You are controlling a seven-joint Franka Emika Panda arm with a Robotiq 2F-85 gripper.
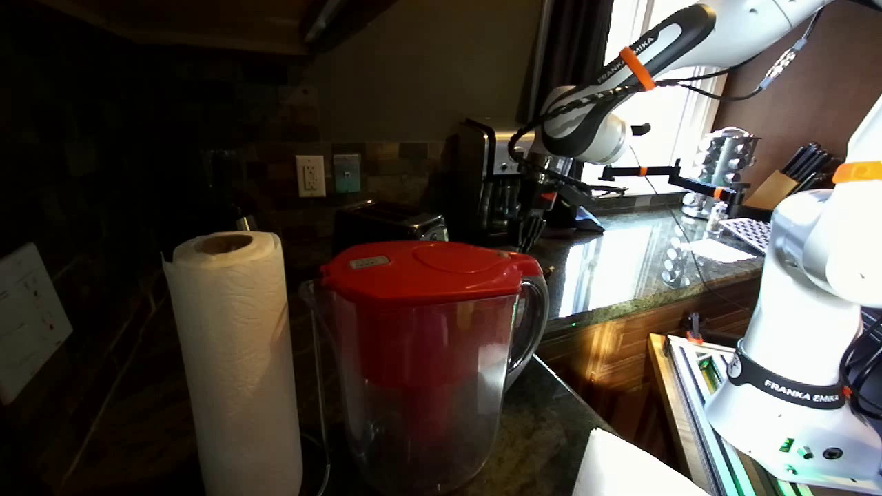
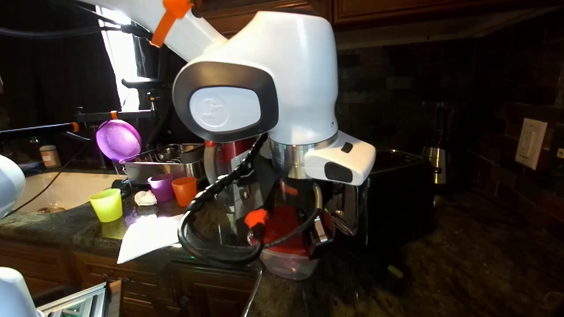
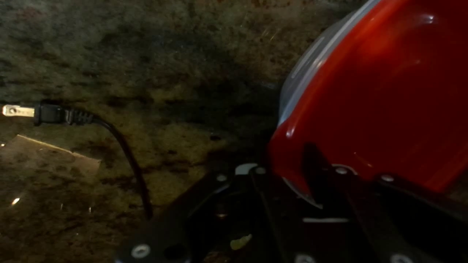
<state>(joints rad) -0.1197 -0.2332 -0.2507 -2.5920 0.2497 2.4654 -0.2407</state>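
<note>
Gripper (image 3: pixel 288 160) part open around one corner of red-lidded container (image 3: pixel 373 102); black plug (image 3: pixel 53 113) lying near on counter (image 3: pixel 146 47).

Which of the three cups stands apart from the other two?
The yellow-green cup: in an exterior view it stands farthest left, away from the purple cup and the orange cup, which stand side by side.

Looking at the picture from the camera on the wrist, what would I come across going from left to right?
Metal prongs, black plug body, black cord, small yellowish scrap, red lid.
</note>
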